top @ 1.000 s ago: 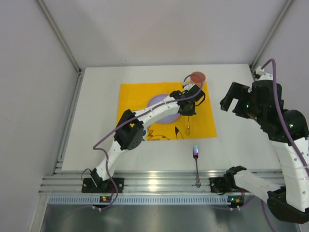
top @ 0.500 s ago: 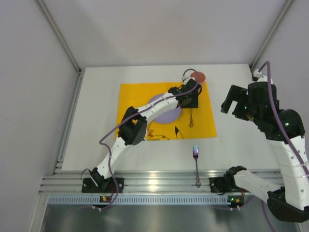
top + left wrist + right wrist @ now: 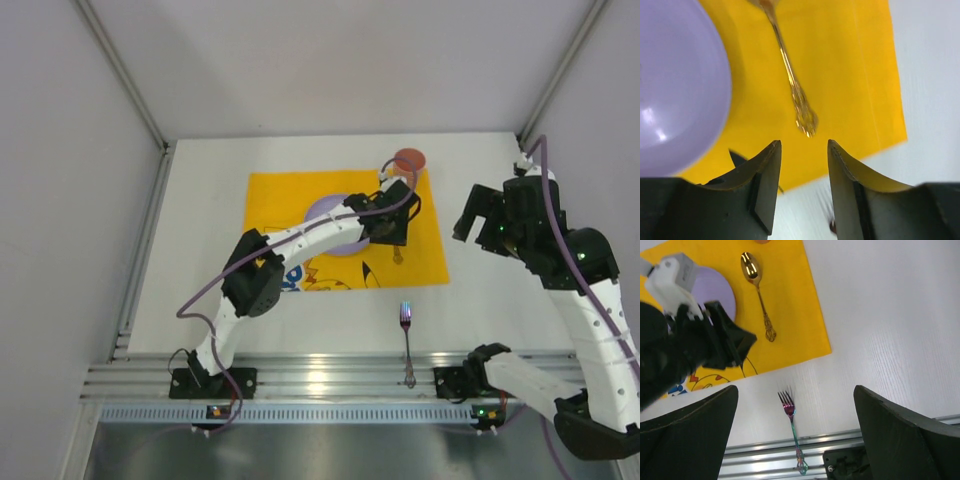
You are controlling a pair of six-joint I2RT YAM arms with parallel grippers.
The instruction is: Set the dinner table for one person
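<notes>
The counter is a broad white surface that fills the middle of the overhead view, with aluminium rails along its left side and near edge. A yellow mat with a cartoon print along its near edge lies in the middle of it. A purple plate sits on the mat, partly hidden by the left arm that reaches across it.

Just right of the plate, a gold spoon lies on the mat without touching it, bowl toward the far side and ornate handle toward the near side. A red-brown cup sits at the mat's far right corner.

The left pincer hangs over the right part of the mat, released, its two fingers apart with nothing between them. In its wrist view the spoon's handle end lies just beyond the gap, apart from both fingers.

A fork with an iridescent purple-blue head lies on the bare counter, near of the mat's near right corner. Its tines point to the far side, and its handle end rests on the near rail.

The right pincer is raised over the right side of the counter, well apart from the mat. It is spread wide and empty, and its wrist view looks down on the fork and spoon.
</notes>
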